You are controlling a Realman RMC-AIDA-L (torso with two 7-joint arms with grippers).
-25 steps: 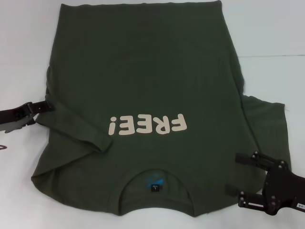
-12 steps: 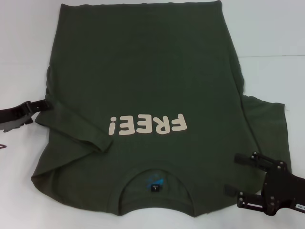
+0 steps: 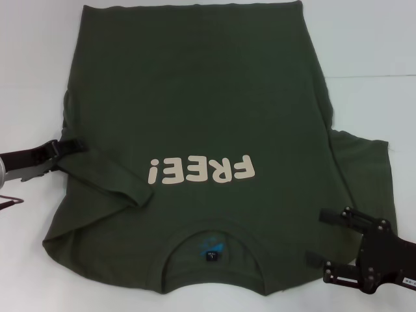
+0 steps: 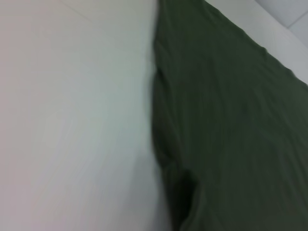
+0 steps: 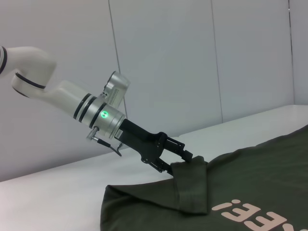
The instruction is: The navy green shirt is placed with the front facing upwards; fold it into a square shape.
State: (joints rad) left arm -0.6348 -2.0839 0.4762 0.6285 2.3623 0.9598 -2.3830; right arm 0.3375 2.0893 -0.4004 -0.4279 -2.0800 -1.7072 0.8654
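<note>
The navy green shirt (image 3: 195,97) lies front up on the white table, its cream "FREE!" lettering (image 3: 200,171) upside down to me and its collar (image 3: 211,250) nearest me. Its left sleeve is folded inward as a band across the chest. My left gripper (image 3: 77,146) is at the shirt's left edge, open at that folded fabric. The right wrist view shows the left gripper (image 5: 185,161) open at a raised fold of the shirt (image 5: 231,192). My right gripper (image 3: 316,236) hovers open over the shirt's near right shoulder. The left wrist view shows only shirt cloth (image 4: 231,120) and table.
The right sleeve (image 3: 367,162) lies spread out flat to the right. White table (image 3: 364,39) surrounds the shirt on both sides and behind it. A pale wall (image 5: 192,57) stands beyond the table in the right wrist view.
My left gripper has shifted inward to the right, a little further over the shirt. The right gripper has barely moved.
</note>
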